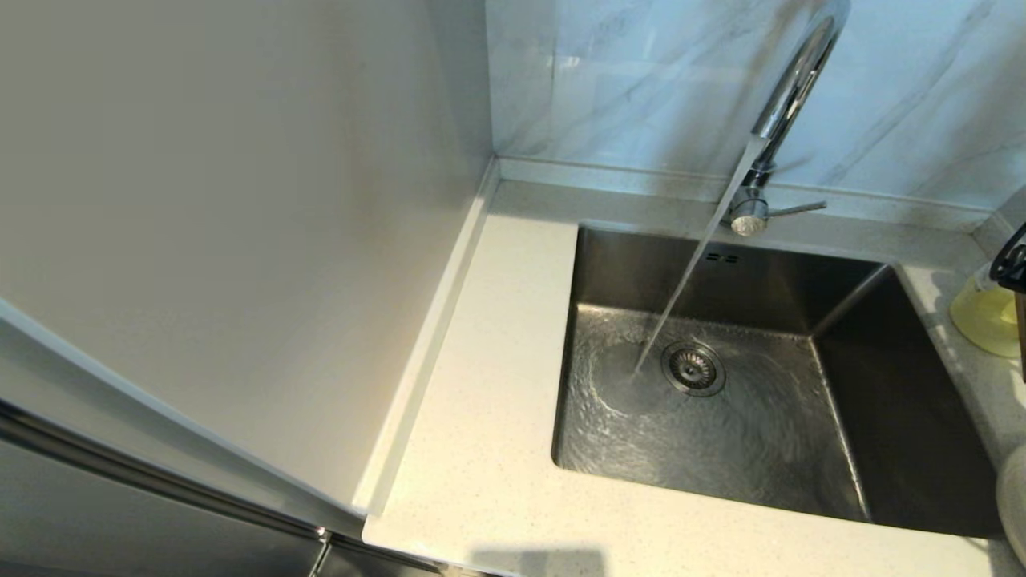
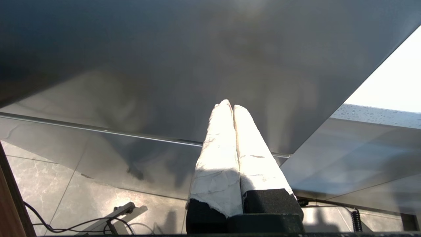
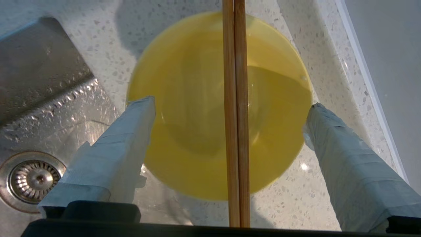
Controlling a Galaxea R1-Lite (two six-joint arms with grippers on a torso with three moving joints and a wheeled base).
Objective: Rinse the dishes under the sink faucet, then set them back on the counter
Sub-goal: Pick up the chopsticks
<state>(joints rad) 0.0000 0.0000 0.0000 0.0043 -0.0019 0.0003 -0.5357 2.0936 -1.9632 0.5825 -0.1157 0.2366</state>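
Water runs from the chrome faucet (image 1: 789, 88) into the steel sink (image 1: 761, 457), landing beside the drain strainer (image 1: 693, 369). On the counter (image 3: 329, 184) to the right of the basin stands the pale-yellow bowl (image 3: 190, 125), with the brown chopsticks (image 3: 235, 131) lying across its rim. My right gripper (image 3: 230, 105) hovers over it, open, one finger on each side of the bowl and apart from the chopsticks. In the head view the bowl (image 1: 987, 320) shows at the right edge, and only a sliver of the cream plate (image 1: 1015, 497) shows below it. My left gripper (image 2: 229, 104) is shut on nothing, away from the sink.
The speckled counter (image 1: 489, 401) runs left of the basin to a raised rim and a tall pale panel (image 1: 240, 240). Marble tiles (image 1: 641, 72) back the faucet, whose lever (image 1: 797, 210) points right. The left wrist view faces a grey panel (image 2: 197, 59) above a tiled floor.
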